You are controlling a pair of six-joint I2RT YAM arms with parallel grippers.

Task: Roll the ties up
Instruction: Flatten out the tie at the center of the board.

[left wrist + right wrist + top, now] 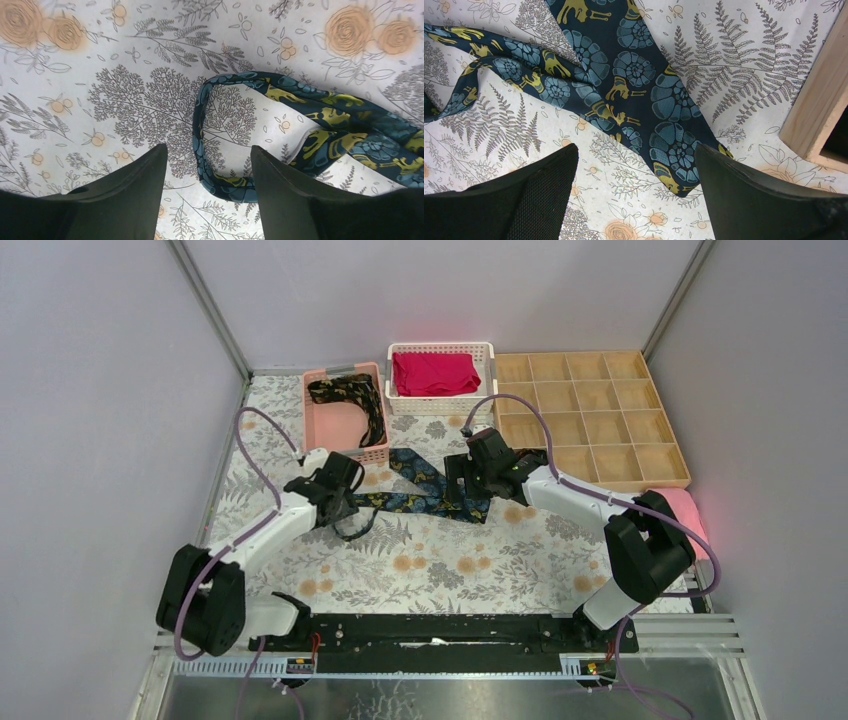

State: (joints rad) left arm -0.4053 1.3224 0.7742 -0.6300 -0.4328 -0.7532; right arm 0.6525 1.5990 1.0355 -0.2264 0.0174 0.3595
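Observation:
A dark blue-teal patterned tie [420, 485] lies unrolled on the floral tablecloth between the arms. Its narrow end curls in a loop [210, 145] under my left gripper [207, 165], which is open above it. Its folded wide part lies under my right gripper [636, 165], also open and empty, the fold [674, 182] close to the right finger [744, 200]. A second tie, black with gold-brown pattern [350, 395], lies loose in the pink basket [376, 452]. In the top view the left gripper [345, 502] and right gripper [468, 490] hover over the tie's narrow end and fold.
A white basket [440, 405] holds a folded red cloth [435, 372]. A wooden compartment tray [590, 415] stands at the back right; its corner [819, 110] shows near my right gripper. A pink towel [690, 510] lies at the right edge.

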